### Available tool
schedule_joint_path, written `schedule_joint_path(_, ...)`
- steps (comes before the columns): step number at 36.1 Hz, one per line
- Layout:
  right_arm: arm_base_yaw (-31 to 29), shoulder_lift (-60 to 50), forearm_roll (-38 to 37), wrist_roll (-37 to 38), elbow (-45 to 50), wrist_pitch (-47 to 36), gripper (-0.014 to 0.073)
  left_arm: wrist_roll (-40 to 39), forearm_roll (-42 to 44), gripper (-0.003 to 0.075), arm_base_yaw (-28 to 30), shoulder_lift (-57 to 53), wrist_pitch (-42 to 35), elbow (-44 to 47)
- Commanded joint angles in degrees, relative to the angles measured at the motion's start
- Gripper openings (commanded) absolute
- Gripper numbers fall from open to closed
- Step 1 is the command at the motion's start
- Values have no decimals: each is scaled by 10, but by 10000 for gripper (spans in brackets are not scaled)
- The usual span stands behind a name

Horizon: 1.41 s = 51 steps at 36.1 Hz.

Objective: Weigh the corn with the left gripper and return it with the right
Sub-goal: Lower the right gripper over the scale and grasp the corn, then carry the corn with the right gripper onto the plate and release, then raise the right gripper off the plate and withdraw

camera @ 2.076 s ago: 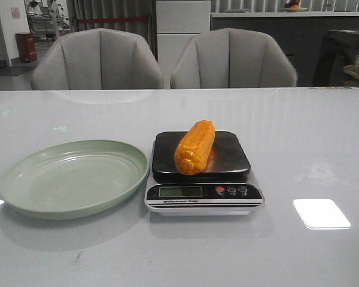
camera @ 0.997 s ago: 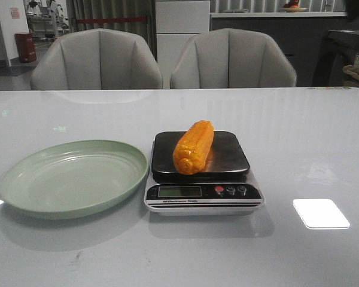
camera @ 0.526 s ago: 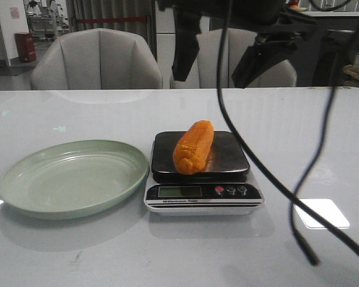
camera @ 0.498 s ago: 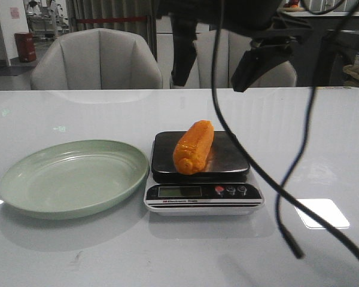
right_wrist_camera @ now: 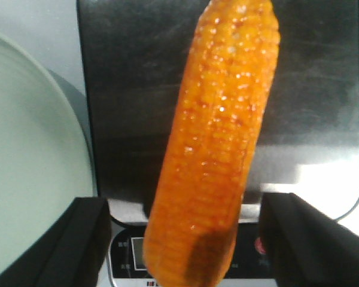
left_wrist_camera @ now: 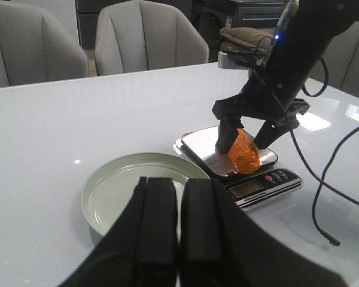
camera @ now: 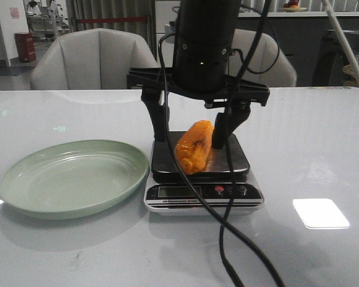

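Observation:
The orange-yellow corn (camera: 194, 146) lies lengthwise on the dark platform of the digital scale (camera: 203, 194). My right gripper (camera: 190, 137) is open and hangs straight down over it, one finger on each side of the cob, neither seen touching. The right wrist view shows the corn (right_wrist_camera: 218, 149) between the two fingers (right_wrist_camera: 78, 245), with a gap on both sides. My left gripper (left_wrist_camera: 178, 185) is shut and empty, held above the table on the near side of the plate; the corn (left_wrist_camera: 244, 152) is well beyond it. The left gripper is out of the front view.
A pale green plate (camera: 72, 176) sits empty just left of the scale. A black cable (camera: 227, 239) from the right arm hangs in front of the scale. Two grey chairs (camera: 99, 60) stand behind the table's far edge.
The right arm has come down from above into view; its open fingers now straddle the corn. The corn, scale and plate have not moved.

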Motion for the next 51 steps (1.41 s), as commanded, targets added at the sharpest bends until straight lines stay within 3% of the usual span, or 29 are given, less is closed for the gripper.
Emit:
schedule_joint_path(1,0,-19,5,3,-20,-10,584,1,4,114,0,6,-47,-16)
schedule_joint_path(11,1,-5,38,3,-35,-34,242,1,4,114,0,6,-45,-16)
schedule_joint_path(25,107,16,42,-13,-99,-139,222,1,4,114,0,6,-45,-16)
schedule_joint_path(30,131,45,45,-14,-99,-145,275,1,4,114,0,6,-45,-16)
schedule_joint_path(39,139,68,45,-15,-99,-147,573,1,4,114,0,6,-45,-16)
schedule_joint_path(51,96,11,45,-34,-100,-107,597,1,4,114,0,6,-45,-16)
